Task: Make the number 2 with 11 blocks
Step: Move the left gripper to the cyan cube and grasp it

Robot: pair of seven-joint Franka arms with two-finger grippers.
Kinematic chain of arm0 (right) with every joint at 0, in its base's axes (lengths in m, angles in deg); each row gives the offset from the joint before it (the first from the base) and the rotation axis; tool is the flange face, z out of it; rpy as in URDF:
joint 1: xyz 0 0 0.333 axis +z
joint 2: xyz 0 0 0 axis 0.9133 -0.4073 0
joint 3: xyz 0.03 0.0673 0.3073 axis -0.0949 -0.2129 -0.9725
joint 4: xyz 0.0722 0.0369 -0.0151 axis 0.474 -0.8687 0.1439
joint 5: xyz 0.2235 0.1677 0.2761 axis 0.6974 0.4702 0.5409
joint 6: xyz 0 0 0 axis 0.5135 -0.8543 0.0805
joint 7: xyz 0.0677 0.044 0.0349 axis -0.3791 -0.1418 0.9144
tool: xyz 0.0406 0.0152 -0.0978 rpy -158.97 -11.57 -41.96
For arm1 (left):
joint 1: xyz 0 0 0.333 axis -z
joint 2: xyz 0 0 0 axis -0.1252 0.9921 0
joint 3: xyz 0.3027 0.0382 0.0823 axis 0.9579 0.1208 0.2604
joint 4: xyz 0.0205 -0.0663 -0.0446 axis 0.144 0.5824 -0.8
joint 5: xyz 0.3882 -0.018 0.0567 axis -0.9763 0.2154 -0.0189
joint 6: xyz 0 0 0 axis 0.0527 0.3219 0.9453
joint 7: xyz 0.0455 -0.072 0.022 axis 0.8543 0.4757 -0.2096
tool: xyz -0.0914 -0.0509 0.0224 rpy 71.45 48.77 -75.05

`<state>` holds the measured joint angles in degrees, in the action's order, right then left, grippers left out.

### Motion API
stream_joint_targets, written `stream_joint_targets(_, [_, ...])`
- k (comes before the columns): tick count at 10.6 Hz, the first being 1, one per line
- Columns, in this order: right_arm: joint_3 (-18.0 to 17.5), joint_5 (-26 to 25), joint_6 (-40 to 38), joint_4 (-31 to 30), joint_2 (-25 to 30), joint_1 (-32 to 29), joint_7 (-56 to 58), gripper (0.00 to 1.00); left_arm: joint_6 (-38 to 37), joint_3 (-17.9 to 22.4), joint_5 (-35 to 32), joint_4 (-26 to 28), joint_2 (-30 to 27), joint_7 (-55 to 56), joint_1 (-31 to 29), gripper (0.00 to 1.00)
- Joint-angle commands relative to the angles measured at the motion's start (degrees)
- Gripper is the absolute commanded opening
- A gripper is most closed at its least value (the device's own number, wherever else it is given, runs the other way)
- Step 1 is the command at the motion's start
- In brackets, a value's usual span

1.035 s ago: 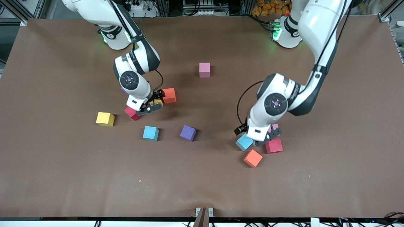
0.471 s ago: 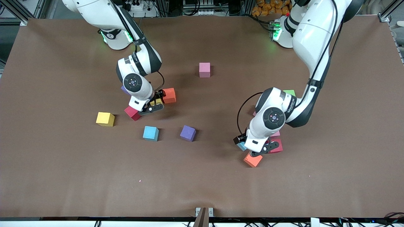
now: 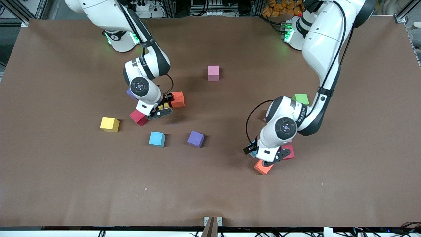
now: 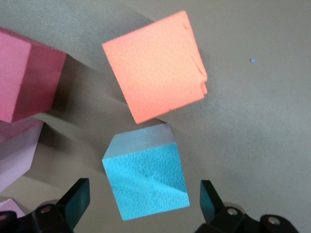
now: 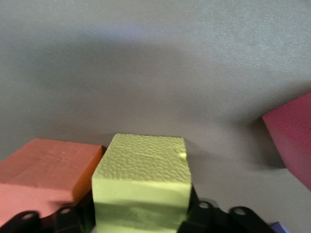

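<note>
My right gripper [image 3: 161,108] [image 5: 141,213] is closing on a yellow block [image 3: 163,106] [image 5: 143,179] at table level, between an orange block [image 3: 178,98] [image 5: 43,174] and a red block [image 3: 138,117] [image 5: 291,136]. My left gripper [image 3: 265,158] [image 4: 145,194] is open and low over a light blue block [image 3: 252,153] [image 4: 146,177], which lies between its fingers with gaps on both sides. Beside it lie another orange block [image 3: 263,167] [image 4: 155,65], a red block [image 3: 289,151] [image 4: 24,77] and a pink block [image 4: 14,150].
Loose on the table are a second yellow block [image 3: 110,124], a light blue block [image 3: 157,139], a purple block [image 3: 196,139] and a pink block [image 3: 213,72]. A green cube [image 3: 301,98] sits by the left arm. Another purple block [image 3: 131,93] peeks out under the right arm.
The left gripper has moved toward the front camera and down over the light blue block. The right gripper has started closing on the yellow block.
</note>
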<state>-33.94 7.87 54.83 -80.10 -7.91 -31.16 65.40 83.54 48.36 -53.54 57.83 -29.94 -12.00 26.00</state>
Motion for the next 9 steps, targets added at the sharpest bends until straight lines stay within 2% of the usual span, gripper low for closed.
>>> stream_joint_targets(1, [0.3,1.1,-2.4,0.2,1.7,0.2,1.2,0.35,-0.2,1.7,3.6,-1.5,1.1,3.4,0.9,1.0])
stream_joint_targets(5, [0.5,0.8,-10.0,3.3,5.5,-2.8,10.7,0.35,1.3,1.8,5.2,-2.0,3.2,6.7,0.9,1.0])
stream_joint_targets(8, [0.3,-1.4,-11.3,3.2,7.8,0.8,12.3,0.35,2.1,1.8,5.2,-2.0,4.3,6.9,0.9,1.0])
stream_joint_targets(9, [0.3,-3.0,-14.5,3.5,9.2,3.1,12.5,0.35,2.0,1.8,5.0,-2.0,4.3,6.7,0.9,0.73])
